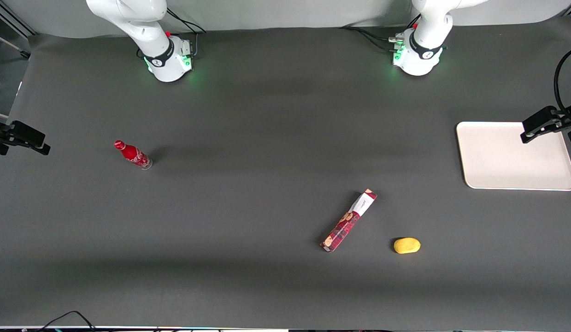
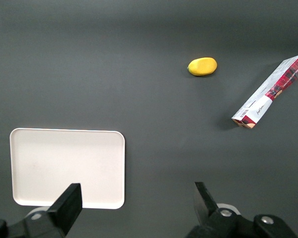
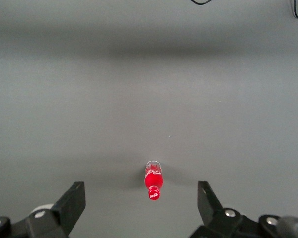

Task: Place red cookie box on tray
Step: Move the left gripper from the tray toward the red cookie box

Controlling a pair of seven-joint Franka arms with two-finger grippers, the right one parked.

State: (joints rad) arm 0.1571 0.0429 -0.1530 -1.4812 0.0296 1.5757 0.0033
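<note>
Tray (image 1: 506,175): flat, cream-white, rectangular with rounded corners and a low rim; it lies at the working arm's end of the table and holds nothing (its whole smooth floor shows bare in the wrist view (image 2: 64,163)).

Red cookie box (image 1: 349,220): not on the tray; it lies flat on the mat, well apart from the tray and nearer the front camera than it. Long, slim carton (image 2: 270,91), set at a slant, red with printed brown cookies along most of its length and a white labelled panel at the end that points toward the tray.

Gripper (image 2: 136,198): the left arm's, hanging above the table over the tray's edge, with nothing between its fingers; the two dark fingers (image 2: 69,201) stand wide apart. In the front view its black body (image 1: 543,122) shows above the tray's corner.

Yellow lump (image 1: 407,245): small, oval, matte, rounded all over; it sits on the mat nearer the box's white end, between box and tray sideways and slightly nearer the front camera than both (image 2: 202,66).

Red bottle (image 1: 132,154): small, glossy, with white lettering, standing well apart toward the parked arm's end of the table (image 3: 153,181).

Table (image 1: 248,115): covered by a dark grey, matte, smooth mat.
</note>
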